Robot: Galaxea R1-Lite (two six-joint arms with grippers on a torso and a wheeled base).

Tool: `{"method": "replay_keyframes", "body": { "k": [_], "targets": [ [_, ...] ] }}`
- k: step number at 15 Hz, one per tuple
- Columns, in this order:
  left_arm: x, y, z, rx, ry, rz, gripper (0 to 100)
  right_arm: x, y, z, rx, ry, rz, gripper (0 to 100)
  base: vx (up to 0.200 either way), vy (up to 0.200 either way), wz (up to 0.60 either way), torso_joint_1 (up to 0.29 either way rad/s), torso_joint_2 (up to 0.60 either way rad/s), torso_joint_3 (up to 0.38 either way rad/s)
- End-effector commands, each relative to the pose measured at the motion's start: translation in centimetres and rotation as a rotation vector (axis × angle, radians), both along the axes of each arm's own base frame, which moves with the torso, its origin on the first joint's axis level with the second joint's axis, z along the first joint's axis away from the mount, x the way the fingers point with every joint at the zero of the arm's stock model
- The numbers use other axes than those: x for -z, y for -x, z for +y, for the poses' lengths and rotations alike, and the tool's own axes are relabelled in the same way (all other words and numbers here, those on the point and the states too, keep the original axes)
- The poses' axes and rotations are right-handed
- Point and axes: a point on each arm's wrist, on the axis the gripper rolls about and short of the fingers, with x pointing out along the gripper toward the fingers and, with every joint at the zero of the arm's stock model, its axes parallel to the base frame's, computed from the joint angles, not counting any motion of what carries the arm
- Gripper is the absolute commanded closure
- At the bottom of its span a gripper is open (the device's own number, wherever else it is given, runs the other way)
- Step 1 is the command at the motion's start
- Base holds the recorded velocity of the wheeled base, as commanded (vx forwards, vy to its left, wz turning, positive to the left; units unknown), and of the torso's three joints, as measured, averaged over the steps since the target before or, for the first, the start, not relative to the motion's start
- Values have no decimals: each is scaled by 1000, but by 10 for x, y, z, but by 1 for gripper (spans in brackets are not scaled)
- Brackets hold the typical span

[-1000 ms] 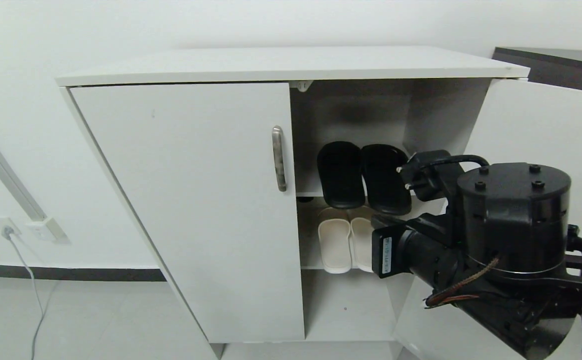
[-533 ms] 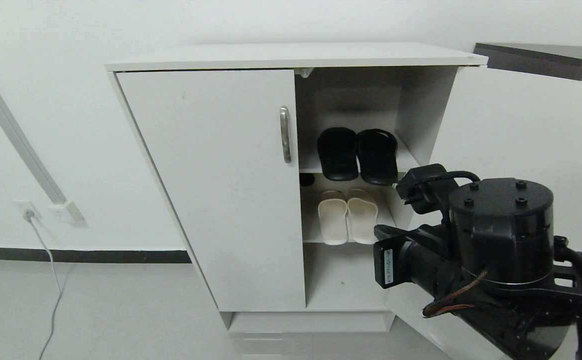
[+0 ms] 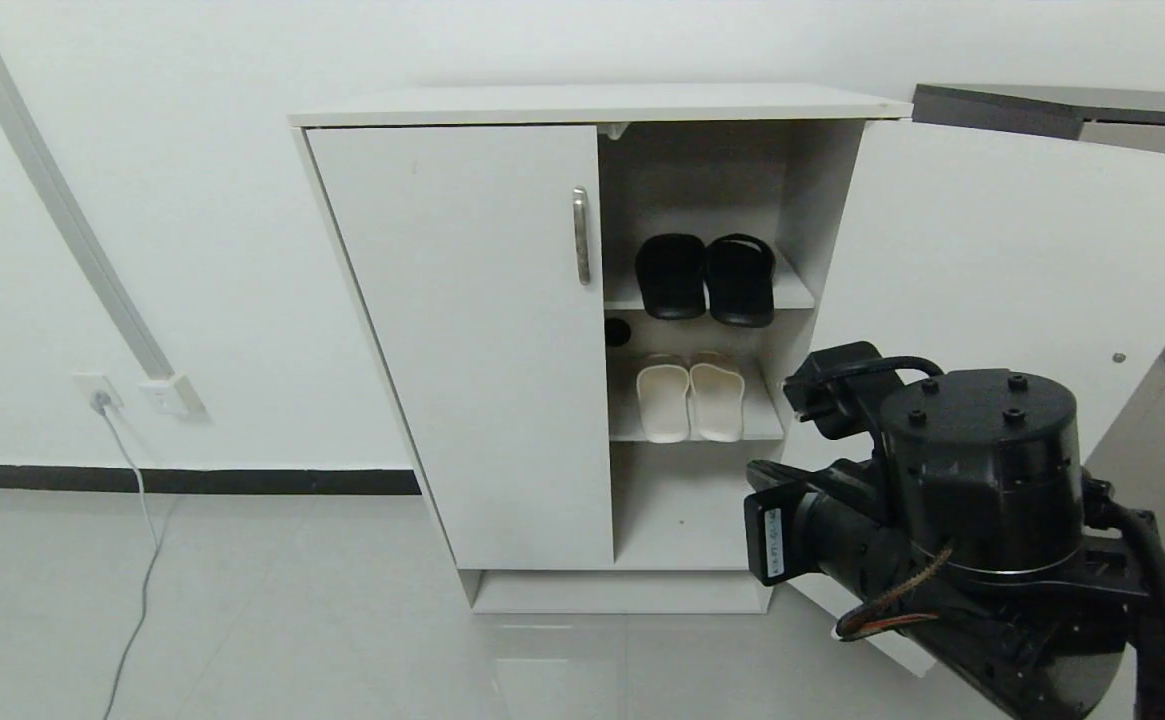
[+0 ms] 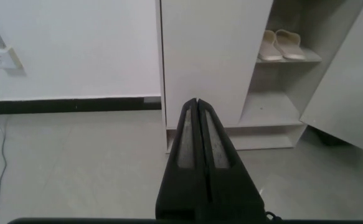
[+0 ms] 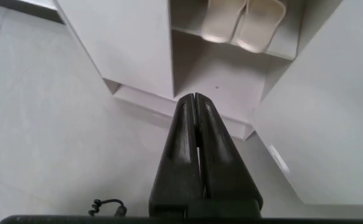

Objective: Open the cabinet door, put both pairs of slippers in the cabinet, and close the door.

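The white cabinet (image 3: pixel 462 340) stands against the wall with its right door (image 3: pixel 1002 260) swung wide open and its left door shut. The black slippers (image 3: pixel 705 277) lie on the upper shelf, the white slippers (image 3: pixel 690 400) on the middle shelf (image 4: pixel 281 45) (image 5: pixel 243 22). My right arm is at the lower right in front of the open door. The right gripper (image 5: pixel 197 102) is shut and empty, well above the floor before the cabinet. The left gripper (image 4: pixel 197 107) is shut and empty too, facing the closed left door from farther back.
A metal handle (image 3: pixel 581 235) sits on the closed left door. A wall socket with a grey cable (image 3: pixel 132 500) is at the left. Another dark-topped cabinet (image 3: pixel 1142 300) stands right of the open door. Grey tiled floor lies in front.
The head view has pulled back and shifted, so the cabinet looks smaller and farther. The slippers have stayed on their shelves. The right arm keeps its place in the picture.
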Motion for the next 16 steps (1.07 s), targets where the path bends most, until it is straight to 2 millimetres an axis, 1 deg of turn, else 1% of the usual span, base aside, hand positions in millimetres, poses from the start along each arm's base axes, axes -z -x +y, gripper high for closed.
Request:
{"method": "replay_keyframes", "body": {
  "k": [1, 12, 14, 16],
  "targets": [
    [0, 0, 0, 0, 0, 1, 100, 3, -1, 1, 1, 9, 6, 100, 0, 0, 0, 0, 0, 0],
    [0, 0, 0, 1, -1, 1, 100, 5, -1, 1, 2, 17, 10, 100, 0, 0, 0, 0, 0, 0],
    [0, 0, 0, 1, -1, 1, 100, 7, -3, 2, 5, 22, 12, 100, 0, 0, 0, 0, -178, -205],
    [0, 0, 0, 1, -1, 3, 100, 8, -3, 2, 7, 26, 14, 100, 0, 0, 0, 2, -176, -344]
  ]
}}
